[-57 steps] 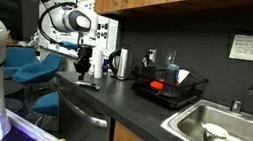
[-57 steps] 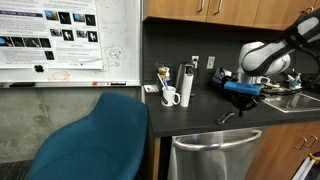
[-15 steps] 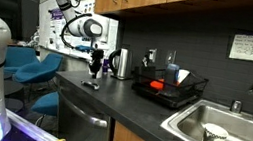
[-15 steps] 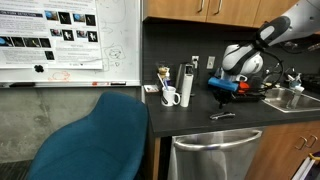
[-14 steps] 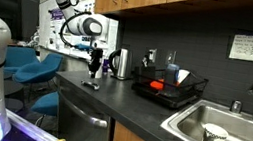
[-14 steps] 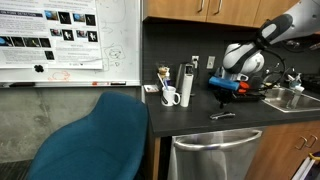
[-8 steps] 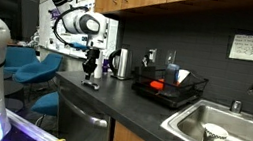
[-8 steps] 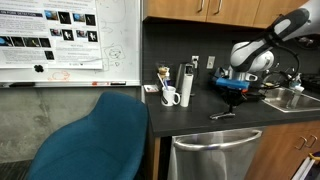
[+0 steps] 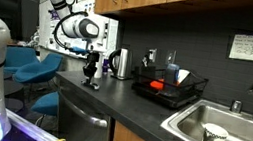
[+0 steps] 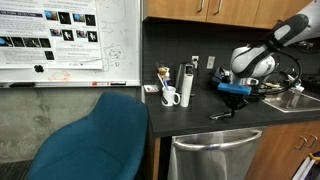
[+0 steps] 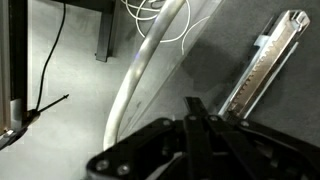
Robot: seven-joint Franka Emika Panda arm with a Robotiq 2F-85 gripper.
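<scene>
a long dark table [image 9: 131,107] runs under wooden cabinets, with a whiteboard [image 10: 65,40] on the wall past its end and a blue chair [image 10: 95,140] pulled up there. a steel sink [image 9: 198,119] is set into the table, and a pale cup [image 9: 215,136] lies in the basin. a black dish rack [image 9: 169,87] stands beside the sink, and a metal kettle [image 9: 122,63] stands against the wall just past the rack. the white robot arm [image 9: 77,26] reaches over the table's front part and points its wrist down. the jaws hang just above the table, pressed together and pinching nothing. a white mug [image 10: 170,96] stands near the table's whiteboard end, well apart from the arm. the slim metal tool [image 10: 222,115] lies flat on the table near the front edge, just beside and below the jaws and not touching them. in the wrist view the metal tool [image 11: 265,60] lies slantwise beyond the closed tips.
</scene>
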